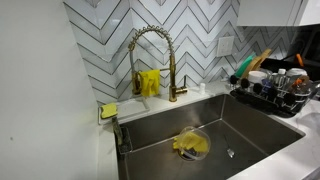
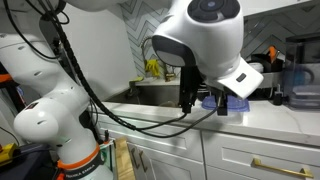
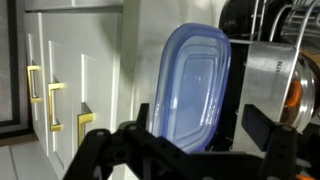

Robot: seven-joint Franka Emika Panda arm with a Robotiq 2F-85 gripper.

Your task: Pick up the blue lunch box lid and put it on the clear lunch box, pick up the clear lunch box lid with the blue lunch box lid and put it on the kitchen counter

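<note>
Wrist view: open claw [image 3: 195, 128] facing blue lid [image 3: 190, 80].

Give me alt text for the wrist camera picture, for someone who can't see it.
A blue plastic lid fills the middle of the view, long side running top to bottom, between the open gripper's two dark fingers. A steel dish rack is at its right, white cabinet doors with gold handles at its left.

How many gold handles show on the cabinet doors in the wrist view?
3 handles: one at the far left, one just right of it, one lower and further right. Others may be hidden or out of frame.
</note>
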